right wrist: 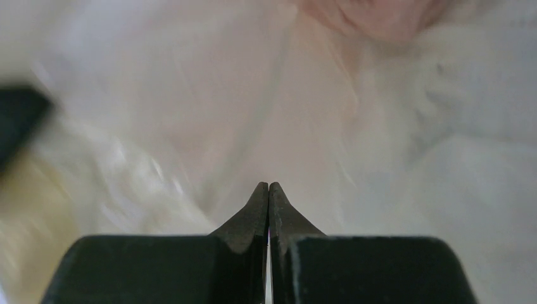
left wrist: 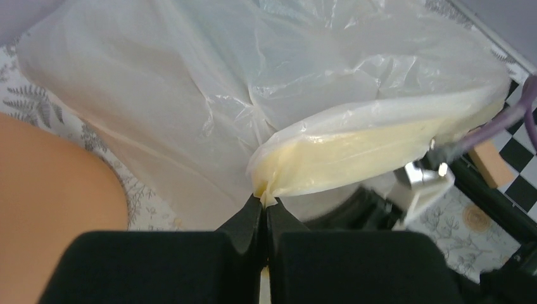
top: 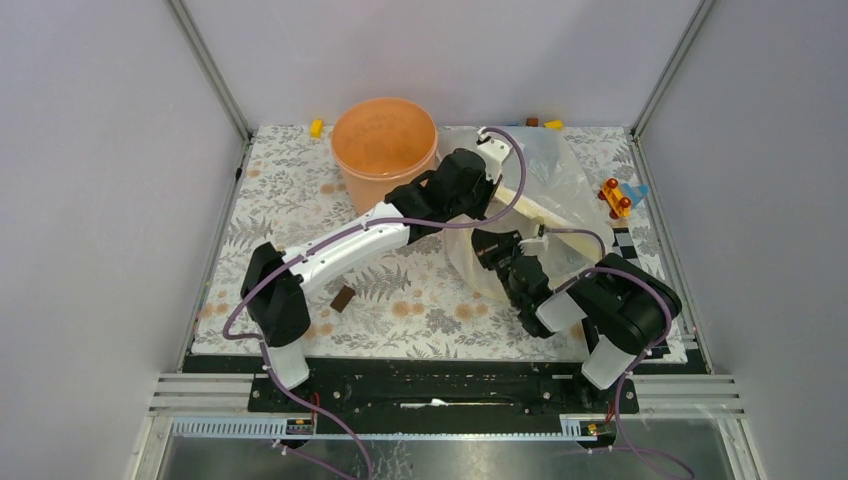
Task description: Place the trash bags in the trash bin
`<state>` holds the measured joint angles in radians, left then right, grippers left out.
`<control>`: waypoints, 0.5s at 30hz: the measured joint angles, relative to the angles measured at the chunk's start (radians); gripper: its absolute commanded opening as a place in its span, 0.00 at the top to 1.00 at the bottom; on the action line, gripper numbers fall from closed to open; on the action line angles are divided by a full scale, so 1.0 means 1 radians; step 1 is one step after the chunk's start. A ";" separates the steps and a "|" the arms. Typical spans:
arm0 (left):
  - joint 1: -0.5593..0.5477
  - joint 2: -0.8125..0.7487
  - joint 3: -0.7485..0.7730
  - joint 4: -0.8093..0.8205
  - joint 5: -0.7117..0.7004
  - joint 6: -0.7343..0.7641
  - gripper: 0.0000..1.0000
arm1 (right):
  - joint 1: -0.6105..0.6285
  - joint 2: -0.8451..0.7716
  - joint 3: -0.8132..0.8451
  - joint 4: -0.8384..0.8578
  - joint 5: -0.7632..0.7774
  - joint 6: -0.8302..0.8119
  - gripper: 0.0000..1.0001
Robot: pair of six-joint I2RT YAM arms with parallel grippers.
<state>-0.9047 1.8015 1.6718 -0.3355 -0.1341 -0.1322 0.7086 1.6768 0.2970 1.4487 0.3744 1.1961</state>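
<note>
Plain grey walls close in the surface on three sides, with bare metal posts rising at the back corners. The surface wears a pale cloth printed with leaves and flowers, and a black rail runs along its near edge.

Just left of the bucket lies a small yellow toy. Nearer the arms than the bucket, a little brown block sits on the cloth. The bucket itself stands upright at the back, open mouth up.

Just right of it a clear bag spreads crumpled over the cloth. The left fingers are closed, pinching the yellowish rim of the clear bag. The right fingers are pressed together too, tips against whitish plastic; whether they pinch any film I cannot tell. Beyond them something shows only as a blurred pink patch.

Farther right of the bucket, past the clear bag, rest a red, yellow and blue toy and a black-and-white checked patch.
</note>
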 measured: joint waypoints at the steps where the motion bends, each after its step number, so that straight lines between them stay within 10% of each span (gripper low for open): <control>1: 0.000 -0.006 -0.011 -0.004 0.000 -0.002 1.00 | -0.016 0.000 0.016 -0.006 -0.004 0.010 1.00; 15: 0.000 -0.108 -0.097 -0.005 0.018 -0.032 1.00 | -0.208 0.051 0.265 -0.188 -0.035 0.139 0.55</control>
<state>-0.9047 1.6939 1.5749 -0.3405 -0.1162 -0.1642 0.5003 1.7283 0.5617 1.2610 0.3389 1.3354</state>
